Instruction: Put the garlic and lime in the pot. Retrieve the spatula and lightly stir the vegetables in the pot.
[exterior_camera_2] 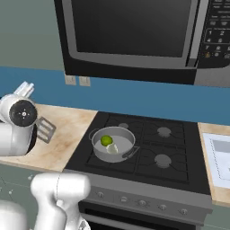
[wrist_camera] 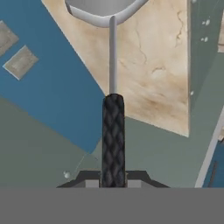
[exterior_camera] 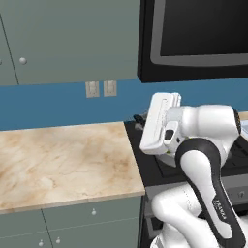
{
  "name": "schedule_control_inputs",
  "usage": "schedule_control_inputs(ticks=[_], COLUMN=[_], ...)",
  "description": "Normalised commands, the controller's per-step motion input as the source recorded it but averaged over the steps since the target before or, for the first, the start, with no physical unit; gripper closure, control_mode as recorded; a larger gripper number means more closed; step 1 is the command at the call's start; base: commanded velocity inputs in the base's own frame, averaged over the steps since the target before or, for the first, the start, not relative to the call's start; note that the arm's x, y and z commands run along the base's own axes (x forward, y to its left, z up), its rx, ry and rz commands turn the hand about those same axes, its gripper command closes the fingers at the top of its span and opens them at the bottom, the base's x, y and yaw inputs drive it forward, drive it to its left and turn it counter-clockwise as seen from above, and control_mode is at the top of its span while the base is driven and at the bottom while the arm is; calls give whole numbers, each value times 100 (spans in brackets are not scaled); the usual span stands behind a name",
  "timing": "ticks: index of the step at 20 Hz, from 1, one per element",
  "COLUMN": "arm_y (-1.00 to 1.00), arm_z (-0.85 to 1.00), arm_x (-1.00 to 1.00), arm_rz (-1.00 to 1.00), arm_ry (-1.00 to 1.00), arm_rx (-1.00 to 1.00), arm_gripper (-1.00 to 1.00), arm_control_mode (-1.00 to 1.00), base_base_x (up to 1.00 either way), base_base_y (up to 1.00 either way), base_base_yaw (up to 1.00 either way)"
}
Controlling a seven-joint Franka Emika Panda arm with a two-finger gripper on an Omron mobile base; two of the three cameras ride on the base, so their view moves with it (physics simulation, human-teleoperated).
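Observation:
My gripper [wrist_camera: 113, 177] is shut on the black handle of the spatula [wrist_camera: 113, 131]. Its thin metal shaft runs up to the grey head at the top of the hand view. From the right base, the slotted square head of the spatula [exterior_camera_2: 45, 129] hangs over the counter, left of the stove and beside my wrist. The grey pot [exterior_camera_2: 123, 136] stands on the stove's front left burner. Inside it, the green lime [exterior_camera_2: 106, 140] and the whitish garlic [exterior_camera_2: 112, 148] lie side by side. The spatula head is well left of the pot, apart from it.
A black stove [exterior_camera_2: 166, 155] sits under a microwave [exterior_camera_2: 134, 36]. Marble counter [exterior_camera: 63, 160] stretches left of the stove, with two wall outlets [exterior_camera: 100, 88] on the blue backsplash. A white sink is set into the counter right of the stove. Cabinets hang above left.

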Motion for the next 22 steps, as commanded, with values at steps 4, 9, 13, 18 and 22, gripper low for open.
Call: schedule_control_inputs(ticks=[4, 9, 13, 18, 22], arm_y=[-73, -63, -47, -57, -48], arm_z=[0, 1, 1, -15, -43], arm_x=[6, 1, 0, 7, 1], arm_rz=[0, -5, -15, -10, -10], arm_ry=[-15, 0, 4, 3, 0], arm_rx=[28, 45, 41, 30, 15], arm_gripper=[100, 100, 100, 100, 100], arm_control_mode=[-100, -100, -100, -100, -100], base_base_x=[0, 0, 0, 0, 0], base_base_y=[0, 0, 0, 0, 0], base_base_yaw=[0, 0, 0, 0, 0])
